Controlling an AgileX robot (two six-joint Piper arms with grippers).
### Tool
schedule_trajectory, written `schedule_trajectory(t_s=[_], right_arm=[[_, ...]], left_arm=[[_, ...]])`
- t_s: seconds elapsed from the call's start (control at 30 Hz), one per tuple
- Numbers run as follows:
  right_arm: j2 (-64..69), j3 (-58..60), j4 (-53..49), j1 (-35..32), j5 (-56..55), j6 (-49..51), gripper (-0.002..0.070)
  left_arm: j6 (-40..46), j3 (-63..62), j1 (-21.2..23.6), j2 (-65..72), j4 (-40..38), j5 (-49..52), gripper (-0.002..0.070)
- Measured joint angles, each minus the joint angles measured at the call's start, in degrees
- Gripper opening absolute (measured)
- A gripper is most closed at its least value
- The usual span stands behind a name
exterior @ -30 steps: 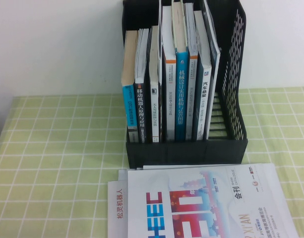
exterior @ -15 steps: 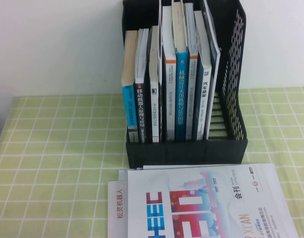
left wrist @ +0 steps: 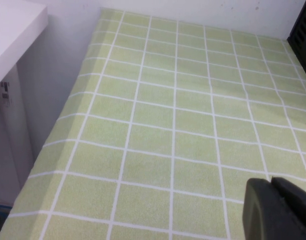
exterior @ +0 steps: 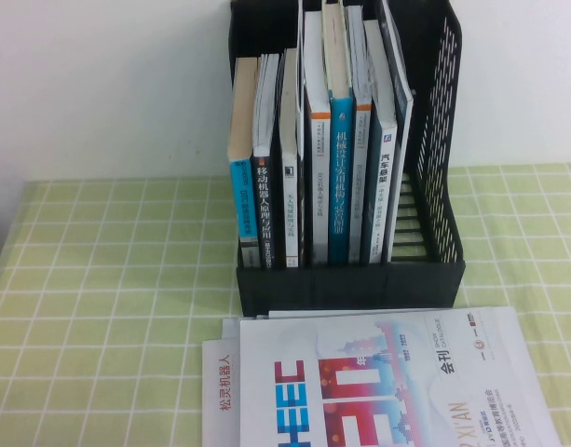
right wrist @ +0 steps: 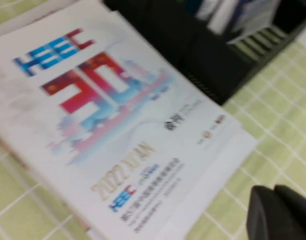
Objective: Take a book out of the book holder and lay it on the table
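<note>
The black book holder [exterior: 350, 270] stands on the green checked tablecloth [exterior: 99, 307] against the white wall [exterior: 99, 74], with a row of books upright in it, spines facing the high camera. Readable spines include a blue book [exterior: 341, 177] with white Chinese characters, a black one [exterior: 264, 209] also lettered in white Chinese, and a white one [exterior: 387, 186] toward the holder's right side; smaller print on the rest cannot be read. The holder's rightmost slot shows only its slatted wall.

In front of the holder lies a white booklet [exterior: 397, 382] flat on the cloth, printed with "HEEC", a large red and blue "30", and "2022 XI'AN". A second sheet [exterior: 220, 391] peeks out under it with red Chinese lettering.

The high view shows neither arm. The right wrist view shows the right gripper [right wrist: 280, 212] as a dark shape hovering over the cloth just off the booklet's corner, with the holder beyond the booklet, well apart from the fingers; whether they are apart or together cannot be told. The left wrist view shows the left gripper [left wrist: 277, 210] above bare cloth near the table's edge, the holder's corner [left wrist: 303, 30] far off; its finger state cannot be told either. A white ledge [left wrist: 13, 30] sits beside the table.
</note>
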Motion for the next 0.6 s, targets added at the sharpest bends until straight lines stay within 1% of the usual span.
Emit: schedule_trajectory(t_s=[0.1, 0.17, 0.33, 0.4, 0.47, 0.6], right_arm=[[-3.58, 0.00, 0.00, -8.84, 0.00, 0.00, 0.0000], [-5.97, 0.00, 0.00, -13.36, 0.11, 0.00, 0.0000], [-13.06, 1.10, 0.00, -21.99, -1.28, 0.00, 0.0000], [-16.18, 3.84, 0.93, -25.17, -5.14, 0.05, 0.0000], [-18.60, 7.76, 3.16, -27.94, -11.31, 0.15, -0.0001], [-22.93, 18.60, 8.76, -31.77, -23.36, 0.20, -0.0001]], left_arm=[[0.00, 0.00, 0.00, 0.00, 0.02, 0.00, -0.0002], [0.00, 0.00, 0.00, 0.00, -0.02, 0.00, -0.0002], [-0.13, 0.00, 0.00, 0.00, -0.11, 0.00, -0.0002], [-0.17, 0.00, 0.00, 0.00, -0.11, 0.00, -0.0002], [-0.31, 0.00, 0.00, 0.00, -0.11, 0.03, -0.0003], [-0.42, 0.00, 0.00, 0.00, -0.11, 0.03, -0.0003]])
